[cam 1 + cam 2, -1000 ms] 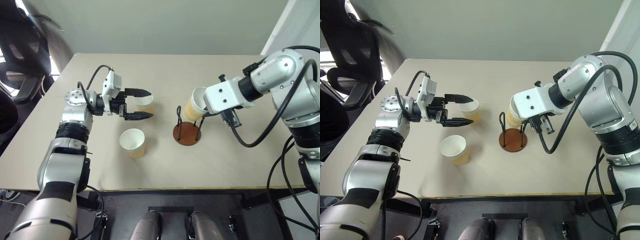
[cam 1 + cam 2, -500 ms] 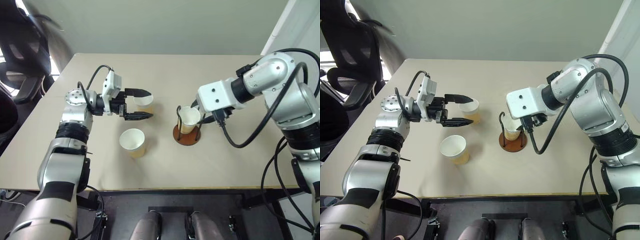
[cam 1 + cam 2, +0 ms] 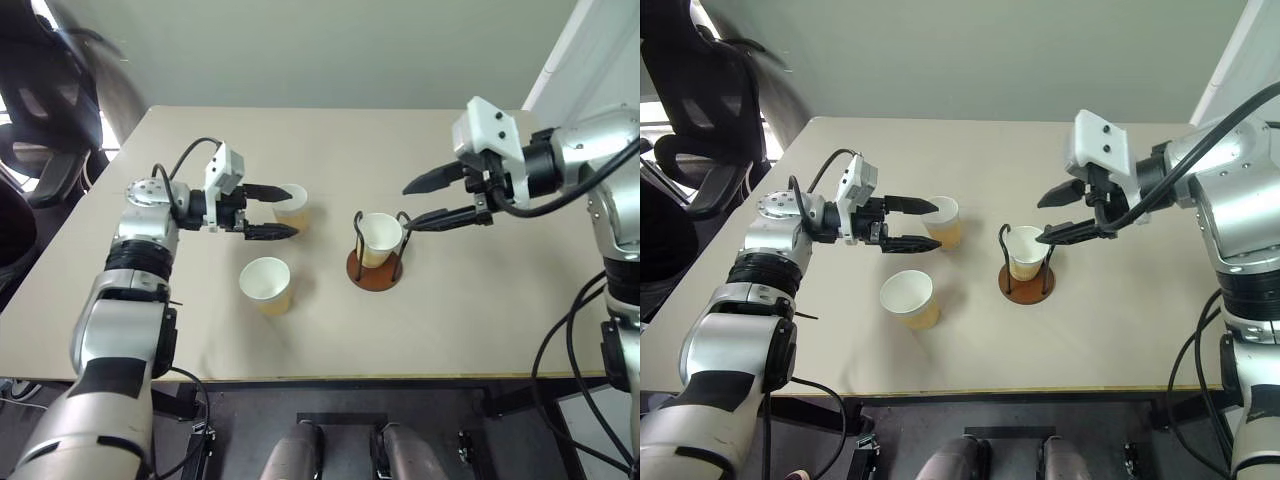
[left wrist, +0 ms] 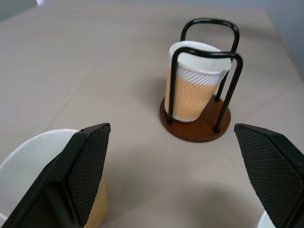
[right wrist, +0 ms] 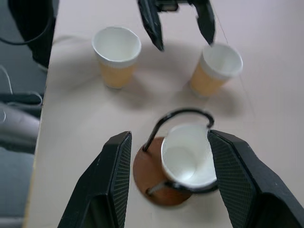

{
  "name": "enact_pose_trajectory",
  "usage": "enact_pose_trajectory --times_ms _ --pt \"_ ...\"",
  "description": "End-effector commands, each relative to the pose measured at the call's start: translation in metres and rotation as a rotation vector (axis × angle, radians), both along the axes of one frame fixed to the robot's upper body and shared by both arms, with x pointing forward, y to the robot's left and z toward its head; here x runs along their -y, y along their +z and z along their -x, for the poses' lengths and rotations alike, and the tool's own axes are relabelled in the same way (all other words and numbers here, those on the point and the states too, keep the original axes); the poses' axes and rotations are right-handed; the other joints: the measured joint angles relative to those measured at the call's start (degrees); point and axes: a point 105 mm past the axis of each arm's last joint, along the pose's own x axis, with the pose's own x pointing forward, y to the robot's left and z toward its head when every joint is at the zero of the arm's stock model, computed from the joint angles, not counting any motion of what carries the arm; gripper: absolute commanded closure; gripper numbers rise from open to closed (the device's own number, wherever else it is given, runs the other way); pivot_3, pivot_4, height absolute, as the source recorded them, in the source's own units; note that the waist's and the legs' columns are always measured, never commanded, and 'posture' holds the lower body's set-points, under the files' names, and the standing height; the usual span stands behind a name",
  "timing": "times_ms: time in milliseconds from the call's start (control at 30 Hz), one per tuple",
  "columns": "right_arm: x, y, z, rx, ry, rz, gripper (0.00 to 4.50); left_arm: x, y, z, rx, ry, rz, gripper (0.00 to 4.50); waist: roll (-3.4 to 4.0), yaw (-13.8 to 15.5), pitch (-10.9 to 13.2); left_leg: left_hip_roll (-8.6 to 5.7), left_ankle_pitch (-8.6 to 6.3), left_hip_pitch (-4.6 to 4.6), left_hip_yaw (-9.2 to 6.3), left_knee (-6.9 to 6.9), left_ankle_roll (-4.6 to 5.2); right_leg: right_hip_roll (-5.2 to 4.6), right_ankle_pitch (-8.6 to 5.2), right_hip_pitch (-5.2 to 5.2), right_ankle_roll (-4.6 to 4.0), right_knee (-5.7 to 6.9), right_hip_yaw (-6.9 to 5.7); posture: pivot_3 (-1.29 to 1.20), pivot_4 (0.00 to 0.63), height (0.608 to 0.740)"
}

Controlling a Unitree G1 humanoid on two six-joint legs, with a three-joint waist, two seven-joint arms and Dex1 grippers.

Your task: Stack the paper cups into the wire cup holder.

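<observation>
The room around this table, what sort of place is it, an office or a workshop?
Probably an office or lab room set up for tests. A plain beige table stands against a bare wall, a black office chair sits at its far corner, and loose cables hang below the table's edge.

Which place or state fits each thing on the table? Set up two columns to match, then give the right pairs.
Column one:
1. cup in the holder
2. far cup
3. near cup
4. right pincer

Column two:
A. stands free on the table, nearest the robot
B. open and empty, above and beside the wire cup holder
C. upright between black wire loops
D. at the open fingertips of the left pincer

Pairs: 1-C, 2-D, 3-A, 4-B
</observation>
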Motion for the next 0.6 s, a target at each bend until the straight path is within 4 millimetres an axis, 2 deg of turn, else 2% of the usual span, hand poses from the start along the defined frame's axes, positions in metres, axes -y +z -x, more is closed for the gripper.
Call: enact_pose_trajectory --times_ms 33,333,600 --pt "0.005 0.015 0.006 0.029 -0.029 -0.079 1.95 -0.009 0.009 -0.002 0.109 0.026 -0.091 0.00 0.00 -0.01 0.00 0.00 -0.01 0.00 0.00 -0.01 0.02 0.00 0.02 -0.01 0.02 0.01 0.00 0.00 0.150 0.740" --pt "0.007 0.003 0.009 -0.010 -0.049 -0.102 1.95 -0.009 0.021 -0.011 0.297 0.048 -0.266 0.00 0.00 0.21 0.00 -0.03 -0.03 -0.02 0.00 -0.01 0.25 0.00 0.04 -0.01 0.06 0.00 0.02 0.00 0.150 0.740" --pt "0.008 0.002 0.007 0.015 -0.038 -0.120 1.95 -0.006 0.031 -0.019 0.414 0.090 -0.315 0.00 0.00 0.07 0.00 -0.05 -0.03 -0.04 -0.01 0.00 0.31 0.00 0.05 -0.02 0.07 0.00 0.07 0.00 0.150 0.740"
